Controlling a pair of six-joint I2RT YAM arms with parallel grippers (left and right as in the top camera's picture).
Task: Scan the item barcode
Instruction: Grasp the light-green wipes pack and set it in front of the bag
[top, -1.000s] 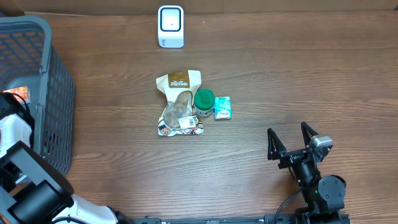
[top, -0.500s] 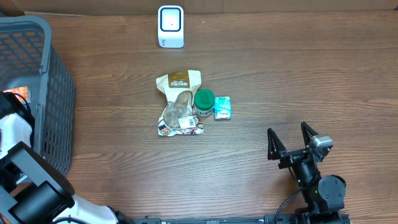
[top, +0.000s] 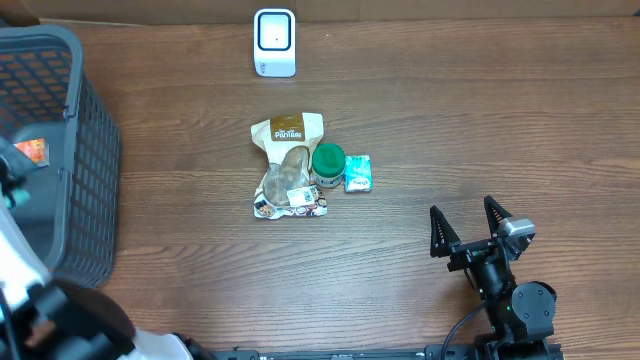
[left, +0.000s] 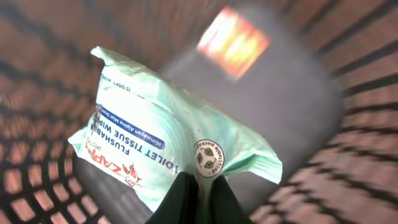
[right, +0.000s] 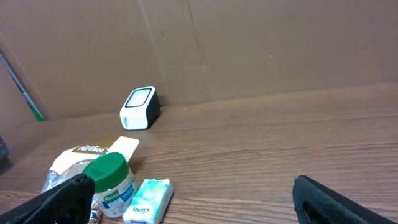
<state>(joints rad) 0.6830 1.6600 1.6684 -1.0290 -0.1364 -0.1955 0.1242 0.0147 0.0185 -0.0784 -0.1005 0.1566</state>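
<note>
Inside the basket (top: 95, 165), only the wrist view shows the left gripper (left: 200, 180) pinching a wipes pack (left: 140, 140). Near right, the right gripper (top: 462, 215) gapes wide.

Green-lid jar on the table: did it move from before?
No. The green-lid jar sits in the same spot beside the snack pouch, just as far from the white scanner.

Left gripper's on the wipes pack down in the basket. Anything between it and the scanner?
Only the wall of the basket: the wipes pack, pinched in the shut left gripper, is inside it and must clear the rim. Nothing visible lies between basket and scanner; the pouch sits off that line.
</note>
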